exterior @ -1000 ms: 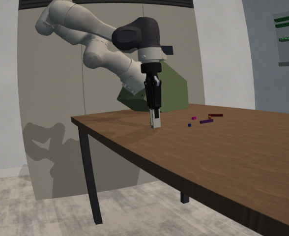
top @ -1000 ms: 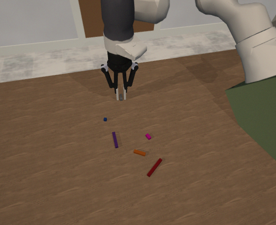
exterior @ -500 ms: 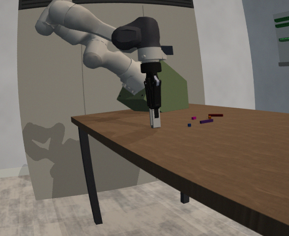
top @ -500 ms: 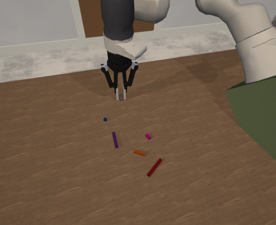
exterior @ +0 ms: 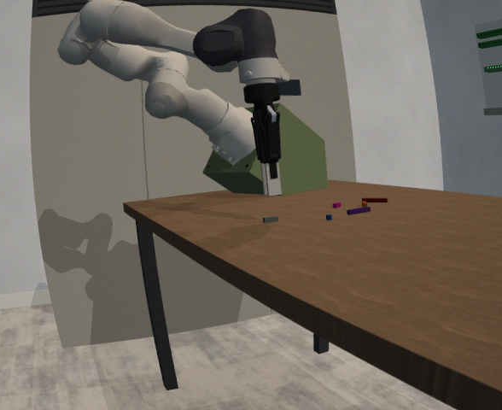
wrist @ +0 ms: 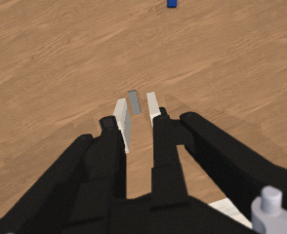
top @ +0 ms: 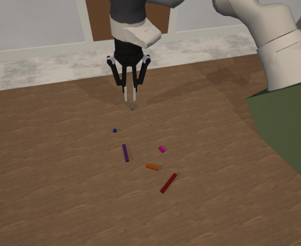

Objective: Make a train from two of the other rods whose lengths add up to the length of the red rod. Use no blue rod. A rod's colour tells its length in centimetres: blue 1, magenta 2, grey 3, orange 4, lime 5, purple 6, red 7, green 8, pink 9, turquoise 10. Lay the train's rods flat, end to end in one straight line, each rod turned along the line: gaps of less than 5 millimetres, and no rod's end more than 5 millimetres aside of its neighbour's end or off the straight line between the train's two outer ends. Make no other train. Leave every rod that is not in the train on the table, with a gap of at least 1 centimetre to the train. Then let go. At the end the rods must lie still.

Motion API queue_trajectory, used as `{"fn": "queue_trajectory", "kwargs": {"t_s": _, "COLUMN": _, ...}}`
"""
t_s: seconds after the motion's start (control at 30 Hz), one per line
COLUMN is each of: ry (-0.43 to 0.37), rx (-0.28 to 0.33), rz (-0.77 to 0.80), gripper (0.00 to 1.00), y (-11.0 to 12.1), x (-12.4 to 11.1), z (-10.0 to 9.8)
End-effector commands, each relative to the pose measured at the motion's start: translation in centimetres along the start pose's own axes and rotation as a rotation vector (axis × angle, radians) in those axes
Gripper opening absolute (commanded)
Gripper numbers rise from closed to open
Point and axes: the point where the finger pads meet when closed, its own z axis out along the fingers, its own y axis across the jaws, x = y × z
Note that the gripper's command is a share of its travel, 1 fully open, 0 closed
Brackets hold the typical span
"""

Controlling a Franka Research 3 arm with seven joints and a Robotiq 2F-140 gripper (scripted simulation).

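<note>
The grey rod (top: 131, 106) lies flat on the table at the far end, away from the other rods; it also shows in the exterior view (exterior: 270, 219) and in the wrist view (wrist: 134, 102). My gripper (top: 129, 100) hangs just above it, with the fingers a small way apart and nothing between them; it also shows in the exterior view (exterior: 271, 190) and in the wrist view (wrist: 137, 111). Nearer lie the blue rod (top: 114, 130), the purple rod (top: 125, 152), the magenta rod (top: 161, 148), the orange rod (top: 152, 166) and the red rod (top: 168, 183), all apart from each other.
The green robot base (top: 282, 127) takes up the right side of the table. The table's edge (exterior: 189, 247) runs a short way from the grey rod.
</note>
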Motion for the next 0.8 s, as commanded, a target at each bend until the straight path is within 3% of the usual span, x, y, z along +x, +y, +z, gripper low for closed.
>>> {"fn": "queue_trajectory", "kwargs": {"t_s": 0.0, "ry": -0.02, "rx": 0.016, "rz": -0.014, "gripper": 0.15, "y": -0.5, "x": -0.6, "z": -1.7}}
{"fn": "queue_trajectory", "kwargs": {"t_s": 0.17, "ry": -0.02, "rx": 0.016, "rz": -0.014, "gripper": 0.15, "y": -0.4, "x": -0.6, "z": -3.3}}
{"fn": "queue_trajectory", "kwargs": {"t_s": 0.37, "ry": -0.02, "rx": 0.016, "rz": -0.014, "gripper": 0.15, "y": -0.4, "x": -0.6, "z": -3.5}}
{"fn": "queue_trajectory", "kwargs": {"t_s": 0.4, "ry": -0.02, "rx": 0.016, "rz": -0.014, "gripper": 1.0, "y": -0.4, "x": -0.6, "z": -3.5}}
{"fn": "queue_trajectory", "kwargs": {"t_s": 0.77, "ry": -0.02, "rx": 0.016, "rz": -0.014, "gripper": 1.0, "y": -0.4, "x": -0.6, "z": -3.5}}
